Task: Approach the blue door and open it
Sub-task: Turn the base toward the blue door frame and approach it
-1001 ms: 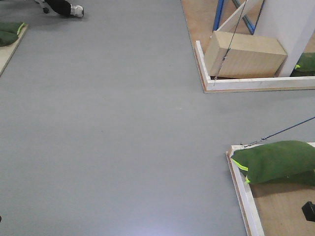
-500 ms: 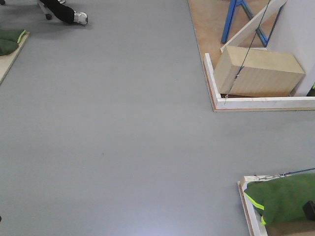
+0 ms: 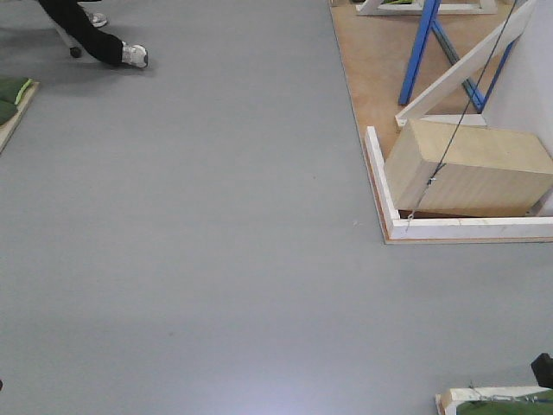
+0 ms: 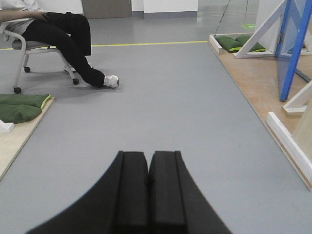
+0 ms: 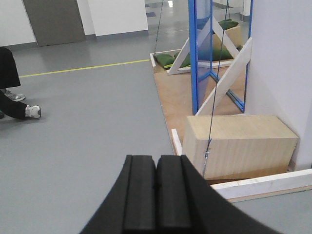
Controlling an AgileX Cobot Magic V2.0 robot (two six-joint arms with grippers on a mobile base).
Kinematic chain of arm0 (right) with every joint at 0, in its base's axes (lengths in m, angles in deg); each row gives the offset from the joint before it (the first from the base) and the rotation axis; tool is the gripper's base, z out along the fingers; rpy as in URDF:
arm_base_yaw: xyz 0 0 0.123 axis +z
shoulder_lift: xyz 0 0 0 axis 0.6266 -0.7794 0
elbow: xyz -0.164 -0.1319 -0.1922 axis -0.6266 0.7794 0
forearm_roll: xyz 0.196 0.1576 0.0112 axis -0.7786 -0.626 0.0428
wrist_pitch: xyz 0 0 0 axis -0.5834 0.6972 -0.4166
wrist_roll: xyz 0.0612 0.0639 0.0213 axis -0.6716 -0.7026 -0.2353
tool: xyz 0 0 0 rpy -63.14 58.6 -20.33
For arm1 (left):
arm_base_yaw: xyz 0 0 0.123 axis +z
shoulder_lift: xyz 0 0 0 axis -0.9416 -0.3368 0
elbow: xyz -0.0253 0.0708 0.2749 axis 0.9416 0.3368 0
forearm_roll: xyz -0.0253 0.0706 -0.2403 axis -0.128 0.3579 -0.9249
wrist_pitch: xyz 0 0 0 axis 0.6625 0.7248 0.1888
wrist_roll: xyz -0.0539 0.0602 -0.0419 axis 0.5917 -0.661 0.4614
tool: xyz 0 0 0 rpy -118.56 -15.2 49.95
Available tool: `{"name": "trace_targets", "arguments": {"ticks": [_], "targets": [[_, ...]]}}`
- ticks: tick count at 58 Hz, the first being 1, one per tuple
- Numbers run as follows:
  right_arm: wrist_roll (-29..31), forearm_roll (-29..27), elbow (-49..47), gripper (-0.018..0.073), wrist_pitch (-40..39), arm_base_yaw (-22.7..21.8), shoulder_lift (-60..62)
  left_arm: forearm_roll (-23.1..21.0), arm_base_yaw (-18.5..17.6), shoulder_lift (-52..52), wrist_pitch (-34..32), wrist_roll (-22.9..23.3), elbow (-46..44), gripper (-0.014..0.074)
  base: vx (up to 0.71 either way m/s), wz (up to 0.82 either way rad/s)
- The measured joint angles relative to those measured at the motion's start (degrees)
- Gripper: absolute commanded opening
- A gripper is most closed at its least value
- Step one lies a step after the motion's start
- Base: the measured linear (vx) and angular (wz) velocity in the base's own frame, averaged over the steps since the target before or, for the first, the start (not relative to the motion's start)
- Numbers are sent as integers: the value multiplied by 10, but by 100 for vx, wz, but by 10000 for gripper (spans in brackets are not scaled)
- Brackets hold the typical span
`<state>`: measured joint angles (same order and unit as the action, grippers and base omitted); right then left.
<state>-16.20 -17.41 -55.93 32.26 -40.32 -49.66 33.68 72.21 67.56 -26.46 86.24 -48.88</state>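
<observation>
Both closed and empty — left tool [image 4: 148,165], right tool [image 5: 156,168] — with the blue door [image 5: 193,58] well ahead, rightward.

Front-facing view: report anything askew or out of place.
The wooden box lies inside the white floor frame, roughly square with its rails, and a thin cable crosses it. A seated person's leg stretches onto the open floor. Nothing looks spilled or damaged.

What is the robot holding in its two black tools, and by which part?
Nothing. The left tool and right tool are both shut with nothing between them.
</observation>
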Motion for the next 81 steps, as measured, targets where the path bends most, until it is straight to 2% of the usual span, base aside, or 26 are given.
{"name": "trace_targets", "arguments": {"ticks": [81], "targets": [[0,0,0,1,2,0,0,0,0,0,0,0,0,73,44,0]]}}
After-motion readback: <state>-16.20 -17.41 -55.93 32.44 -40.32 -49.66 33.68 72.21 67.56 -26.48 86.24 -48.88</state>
